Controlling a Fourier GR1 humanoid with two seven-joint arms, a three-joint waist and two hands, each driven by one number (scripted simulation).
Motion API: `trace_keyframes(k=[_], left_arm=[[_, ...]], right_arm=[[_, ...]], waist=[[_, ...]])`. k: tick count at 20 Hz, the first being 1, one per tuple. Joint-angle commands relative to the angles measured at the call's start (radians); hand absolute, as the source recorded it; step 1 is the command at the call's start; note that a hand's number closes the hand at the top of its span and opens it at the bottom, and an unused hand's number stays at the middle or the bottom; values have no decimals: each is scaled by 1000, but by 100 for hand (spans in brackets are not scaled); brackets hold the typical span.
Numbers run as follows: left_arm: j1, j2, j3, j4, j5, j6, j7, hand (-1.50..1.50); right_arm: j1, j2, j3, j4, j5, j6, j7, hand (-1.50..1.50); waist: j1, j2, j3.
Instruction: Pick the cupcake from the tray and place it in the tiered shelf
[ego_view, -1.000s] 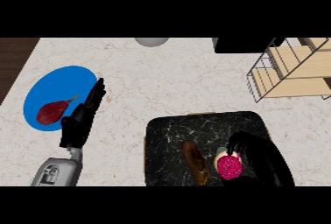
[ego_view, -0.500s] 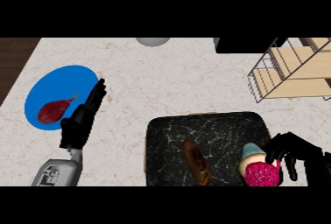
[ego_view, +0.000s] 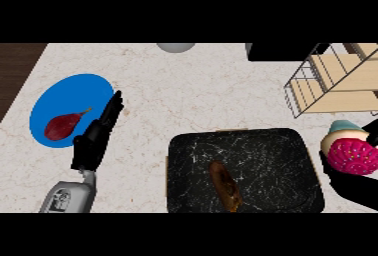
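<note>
Cupcake (ego_view: 353, 154) off the tray (ego_view: 295, 145), carried at the right edge of the head view, just past the tray's right rim and below the tiered shelf (ego_view: 332, 82). Right hand (ego_view: 347, 182) mostly out of frame or hidden behind the cake; dark fingers seen curled under and around its lower side, so holding it.

Step in hand, by judgement: pick done, transfer to shelf under way. Placement not yet made. Next move likely calls for carrying up and toward the shelf at upper right, clearing the wire frame, then lining up with an open wooden tier before letting go. Which tier suits cannot be told from here; only the shelf's left part shows.

Look of the cupcake: bright pink frosting dotted with small coloured sprinkles, pale teal-and-cream wrapper showing at the upper side, so tilted with frosting facing the camera and lower right.

Left hand (ego_view: 98, 134) resting on the counter (ego_view: 207, 90) at left, fingers straight and together, tips beside the blue plate (ego_view: 74, 95); dark red food item (ego_view: 64, 125) on that plate. Brown elongated pastry (ego_view: 225, 186) left on the tray.
</note>
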Motion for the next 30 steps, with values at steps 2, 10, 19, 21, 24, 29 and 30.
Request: trace_keyframes(k=[2,10,19,21,24,29,30], left_arm=[[-14,32,29,-37,32,-45,45,0],[-71,-38,3,39,-35,16,29,0],[-17,-28,7,-33,-33,-16,36,0],[54,-20,15,-42,-20,-30,-11,0],[-40,-8,31,-18,-1,-60,48,0],[-34,-40,18,-14,-42,-15,38,0],[-59,-48,29,45,-45,-9,1,0]], right_arm=[[-148,-69,-125,-51,-18,72,96,150],[-354,-176,-277,138,-98,116,76,150],[-408,-268,-372,312,-101,67,-57,150],[-442,-277,-335,350,-69,49,-73,150],[-501,-315,-297,483,7,-1,-146,150],[-534,-328,-299,656,34,-71,-261,150],[-449,-297,-299,580,50,-86,-258,150]], waist=[[4,0,0],[5,2,0],[7,1,1],[11,2,1],[17,5,0],[14,4,1],[6,3,1]])
